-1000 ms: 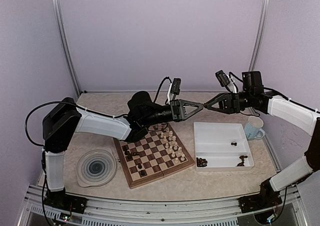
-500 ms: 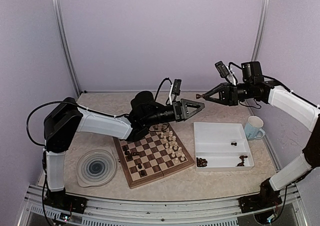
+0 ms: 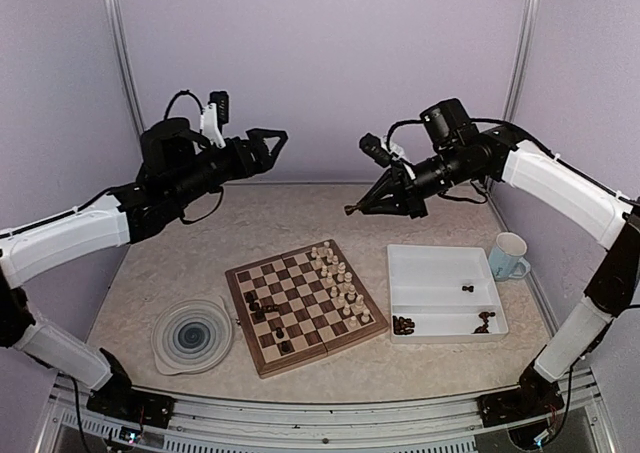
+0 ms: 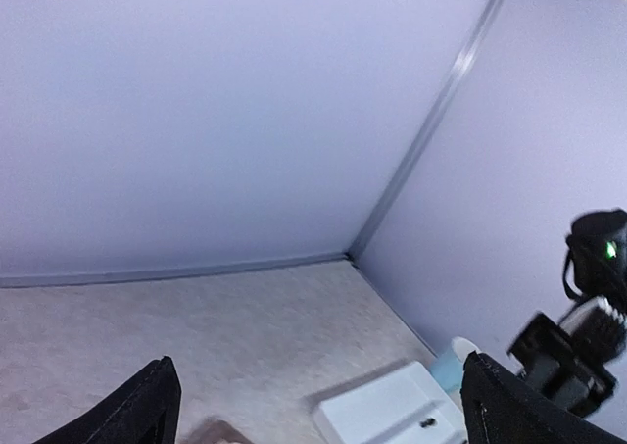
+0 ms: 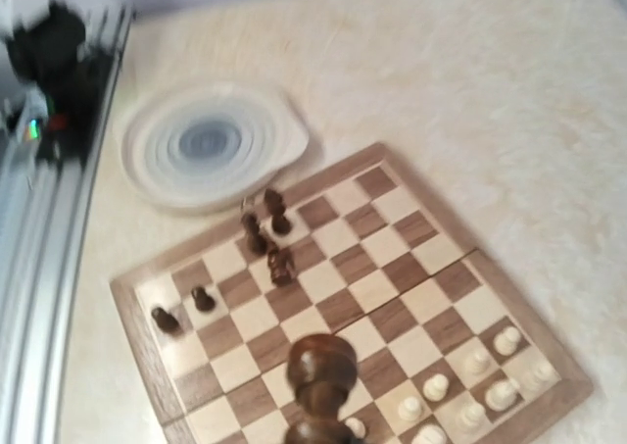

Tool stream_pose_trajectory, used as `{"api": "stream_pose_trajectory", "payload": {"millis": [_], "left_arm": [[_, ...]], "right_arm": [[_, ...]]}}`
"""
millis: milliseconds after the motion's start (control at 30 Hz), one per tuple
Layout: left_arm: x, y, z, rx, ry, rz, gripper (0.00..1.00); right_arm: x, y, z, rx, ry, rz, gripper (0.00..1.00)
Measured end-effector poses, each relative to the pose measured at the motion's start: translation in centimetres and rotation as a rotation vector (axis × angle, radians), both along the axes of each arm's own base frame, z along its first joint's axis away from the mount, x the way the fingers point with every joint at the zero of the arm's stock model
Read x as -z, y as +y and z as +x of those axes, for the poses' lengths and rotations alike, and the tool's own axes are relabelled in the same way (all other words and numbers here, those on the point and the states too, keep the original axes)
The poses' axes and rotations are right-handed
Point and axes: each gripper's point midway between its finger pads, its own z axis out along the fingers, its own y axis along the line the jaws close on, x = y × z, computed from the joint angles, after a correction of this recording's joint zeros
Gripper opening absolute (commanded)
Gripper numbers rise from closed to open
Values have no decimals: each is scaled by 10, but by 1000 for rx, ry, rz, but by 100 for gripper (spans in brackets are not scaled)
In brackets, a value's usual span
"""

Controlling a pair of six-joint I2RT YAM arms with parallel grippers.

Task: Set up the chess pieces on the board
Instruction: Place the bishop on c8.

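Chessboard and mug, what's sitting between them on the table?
A white two-compartment tray holding a few dark chess pieces, shown in the top view.

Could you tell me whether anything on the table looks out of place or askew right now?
Yes: the board sits turned at an angle to the white tray beside it. Its cream pieces stand in two ranks at one end, and several dark pieces sit in the tray, off the board.
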Motion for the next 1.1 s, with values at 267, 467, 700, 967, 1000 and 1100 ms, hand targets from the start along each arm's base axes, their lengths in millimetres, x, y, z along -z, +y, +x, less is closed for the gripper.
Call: {"api": "stream_pose_trajectory", "payload": {"millis": [267,467,700,967,1000,1100], "left_arm": [[15,159,11,-478,-49,180,99],[43,203,1,-590,-35,277,99],[38,213,3,-614,-48,279,99],[39,216,5,-588,-38,255,99],[39,217,6,-585,-36,250,99],[39,221,8,-582,-27,236,99]], "right_arm": [[64,84,-33,-152,-110,-254,1],[121,140,-65,-266,-142,-406,1],[164,174,-92,-332,-170,-506,1],[186,185,-101,-352,-207,-560,2],[187,185,-101,-353,-209,-564,2],[192,187,-103,-360,-212,-573,2]]}}
